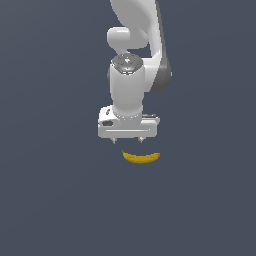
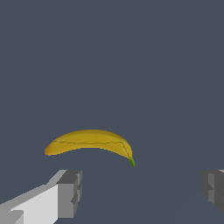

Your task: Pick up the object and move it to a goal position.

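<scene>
Approach step, by my reading: the gripper (image 1: 128, 141) hangs above the banana (image 1: 141, 158) lying on the bench (image 1: 50, 200), jaws spread and empty; next it should centre over the fruit and lower

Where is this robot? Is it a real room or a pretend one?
Most likely a pretend one, a computer simulation. The floor is one flat grey-blue sheet with no walls or furniture, and only a white robot arm, its gripper and a smooth yellow banana are there.
</scene>
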Action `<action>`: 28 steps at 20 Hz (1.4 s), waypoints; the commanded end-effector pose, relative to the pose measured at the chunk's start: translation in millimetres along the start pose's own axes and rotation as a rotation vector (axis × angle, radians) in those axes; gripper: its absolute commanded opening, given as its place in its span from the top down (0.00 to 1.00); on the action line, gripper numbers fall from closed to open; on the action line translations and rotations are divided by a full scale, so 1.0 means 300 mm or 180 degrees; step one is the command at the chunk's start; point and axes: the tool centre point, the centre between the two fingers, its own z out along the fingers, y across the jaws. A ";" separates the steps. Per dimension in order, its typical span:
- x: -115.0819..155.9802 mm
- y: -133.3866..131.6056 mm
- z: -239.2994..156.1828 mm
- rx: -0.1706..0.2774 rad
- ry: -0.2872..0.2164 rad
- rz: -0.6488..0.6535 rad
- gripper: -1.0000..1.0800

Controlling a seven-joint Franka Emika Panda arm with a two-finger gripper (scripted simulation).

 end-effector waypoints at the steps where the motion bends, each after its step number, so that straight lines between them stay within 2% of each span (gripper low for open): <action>1: 0.000 -0.003 0.007 -0.0003 -0.0005 -0.0073 0.04; 11: -0.006 -0.026 0.066 -0.0024 -0.0048 -0.0695 0.04; 28: -0.027 -0.097 0.218 -0.0006 -0.0146 -0.2363 0.04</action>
